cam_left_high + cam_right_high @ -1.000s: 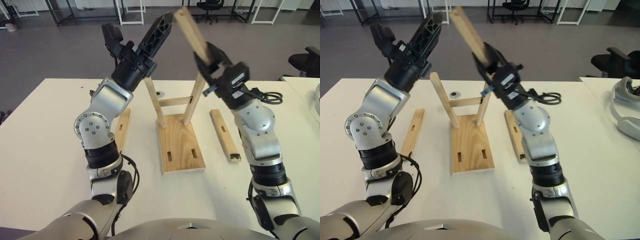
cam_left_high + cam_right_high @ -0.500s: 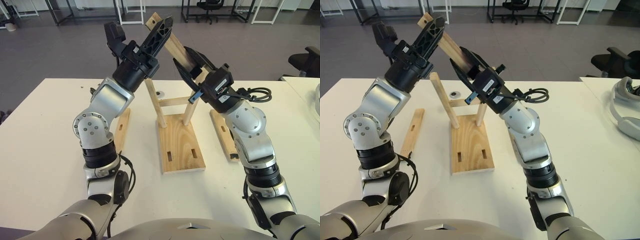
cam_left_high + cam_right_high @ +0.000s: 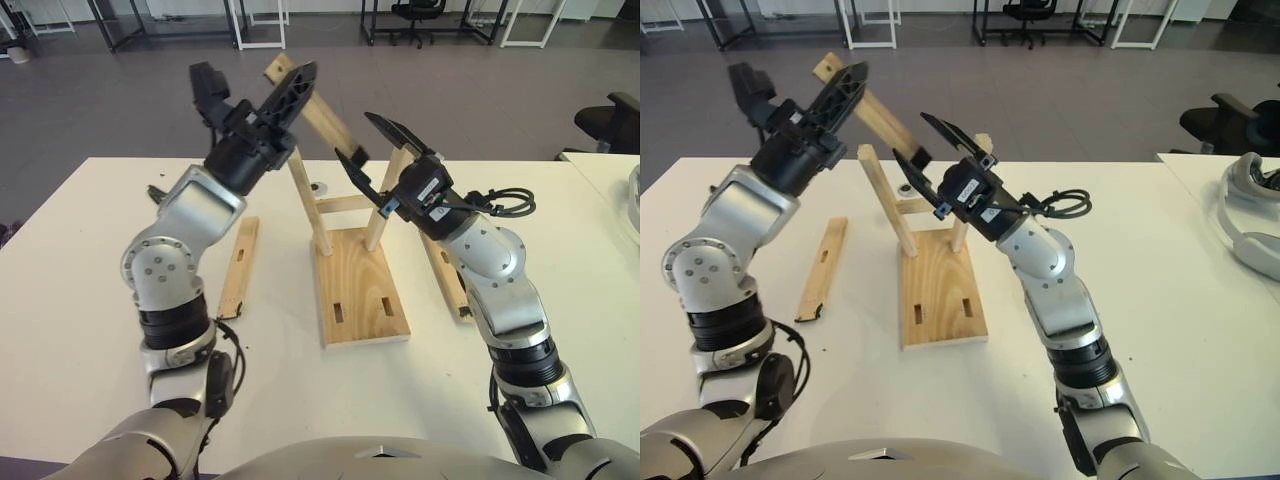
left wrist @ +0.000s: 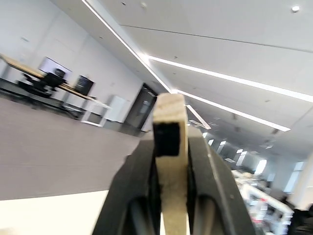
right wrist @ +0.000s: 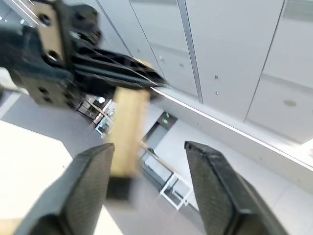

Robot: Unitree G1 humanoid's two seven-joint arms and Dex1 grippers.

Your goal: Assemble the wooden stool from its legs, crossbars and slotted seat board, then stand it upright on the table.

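The wooden crossbar (image 3: 322, 115) hung tilted in the air above the slotted seat board (image 3: 362, 295), clenched in the left hand (image 3: 300, 78). The right hand (image 3: 353, 135) stood released, fingers spread, just beside the crossbar's lower end. The board lay on the surface (image 3: 90, 300).

mid table (image 3: 80, 280): flat slotted wooden seat board (image 3: 362, 290), two upright wooden legs (image 3: 310, 205) plus short wooden crossbar (image 3: 348, 203) on far end | left of board: loose wooden leg (image 3: 240, 265) | right: second loose wooden leg (image 3: 450, 287) | above: second wooden crossbar (image 3: 310, 105) in left gripper (image 3: 300, 80), right gripper (image 3: 355, 136) beside lower end
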